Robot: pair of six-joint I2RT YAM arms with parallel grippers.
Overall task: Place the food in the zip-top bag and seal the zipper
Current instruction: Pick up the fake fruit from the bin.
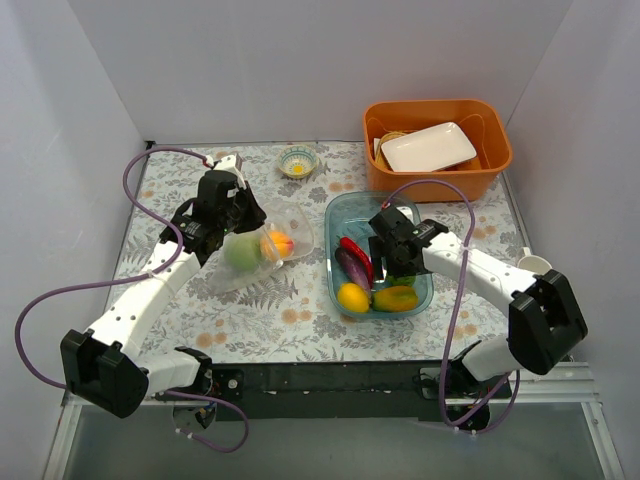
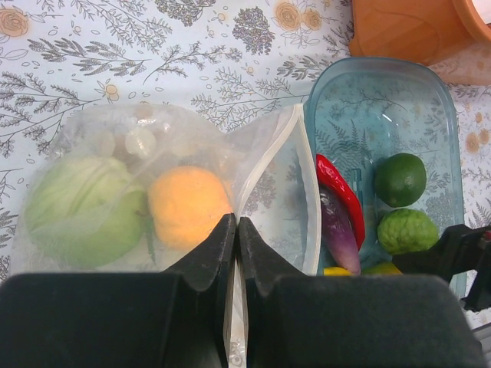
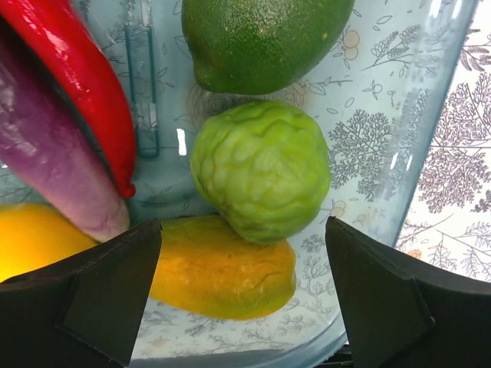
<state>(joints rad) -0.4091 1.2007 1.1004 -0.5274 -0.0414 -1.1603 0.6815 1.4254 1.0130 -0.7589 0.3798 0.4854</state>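
The left gripper (image 2: 236, 230) is clenched on the zipper (image 2: 270, 161) at one lip of the zip-top bag (image 2: 146, 134). It props that edge up so the mouth gapes toward 3 o'clock, facing the blue tray (image 2: 445, 123). The bag lies on the table at 9 o'clock of the tray, with the cabbage (image 2: 77, 211) and the peach (image 2: 188, 205) already inside, side by side.

The right gripper (image 3: 244, 226) hangs over the tray, fingers spread wide and holding nothing, straddling the bumpy lime (image 3: 261, 169). The smooth lime (image 3: 261, 34) sits just beside it at 12 o'clock. The mango (image 3: 222, 272) touches it at 6 o'clock. The chilli (image 3: 77, 84) and the eggplant (image 3: 46, 169) crowd in at 9 o'clock, and the lemon (image 3: 31, 241) lies at 7 o'clock.

The likeliest trouble is the crowding. A descending finger could land on the chilli tip or the mango rather than in a gap. It could then wedge two pieces together or tilt the light tray.

The lime is round and hard, so an off-centre squeeze may squirt it out sideways.

On the bag side, only a thin strip is pinched. Any tug from an arriving piece could pull the strip free and let the mouth collapse.

The peach sits right at the opening, so a new piece may jam against it or nudge it back out. Food left near the lip would later stop the zipper from closing.
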